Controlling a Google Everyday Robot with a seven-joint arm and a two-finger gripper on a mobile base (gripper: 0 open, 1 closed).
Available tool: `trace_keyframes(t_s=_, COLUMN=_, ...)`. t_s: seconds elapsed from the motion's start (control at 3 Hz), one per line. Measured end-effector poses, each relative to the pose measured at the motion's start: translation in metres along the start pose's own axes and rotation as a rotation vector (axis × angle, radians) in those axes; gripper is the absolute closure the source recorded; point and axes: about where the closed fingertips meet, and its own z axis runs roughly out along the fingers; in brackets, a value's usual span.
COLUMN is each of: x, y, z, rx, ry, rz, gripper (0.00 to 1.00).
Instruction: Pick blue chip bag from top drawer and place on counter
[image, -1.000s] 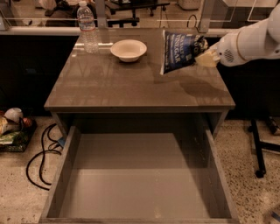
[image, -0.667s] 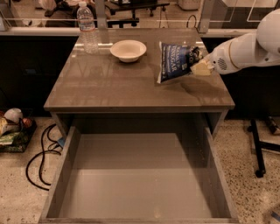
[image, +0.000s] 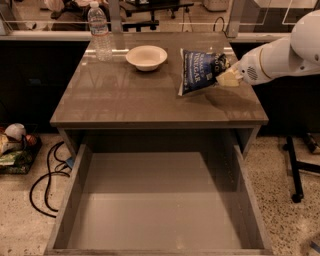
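The blue chip bag (image: 200, 71) stands tilted on the right part of the counter (image: 125, 95), its lower edge at or just above the surface. My gripper (image: 223, 76) reaches in from the right on a white arm and is opening at the bag's right edge. The top drawer (image: 155, 200) is pulled fully open below the counter's front edge, and its flat bottom holds nothing.
A white bowl (image: 146, 57) sits at the counter's back middle, left of the bag. A clear water bottle (image: 100, 32) stands at the back left. Cables (image: 47, 182) and a basket of items (image: 12, 147) lie on the floor left. A stand base (image: 297, 170) is right.
My gripper has carried the bag slightly down, to low over the counter's right part. The drawer stays open.
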Motion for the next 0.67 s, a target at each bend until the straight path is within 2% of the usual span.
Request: trace_keyframes(t_s=0.67, x=-0.0005, y=0.0029, z=0.004, rx=-0.007, ry=0.001, rz=-0.002, gripper=0.12)
